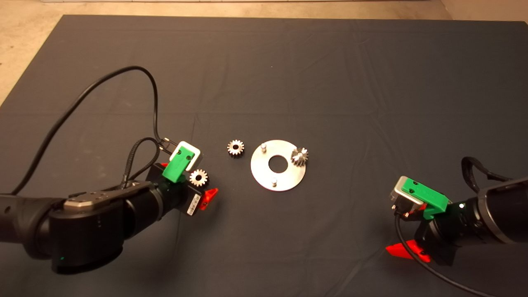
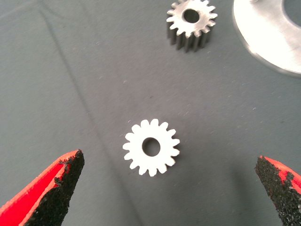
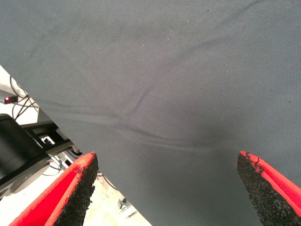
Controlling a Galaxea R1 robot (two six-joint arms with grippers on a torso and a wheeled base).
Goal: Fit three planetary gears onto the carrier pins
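The left gripper [image 2: 167,188] hangs with fingers spread over a loose gear [image 2: 151,147] left of the disc [image 1: 284,177], apparently to straddle it, one gear [image 1: 300,156] sits on the disc's right, and the wide-open right gripper [image 3: 167,188] waits at the near right.

Right pincer [image 3: 167,188]: fingers [image 3: 75,188] spread wide, nothing between the black pads. Below them only bare dark mat [image 3: 188,70] with a few shallow creases. Past the mat's edge: pale floor [image 3: 28,207], some cables and dark equipment [image 3: 19,146], possibly a stand base.
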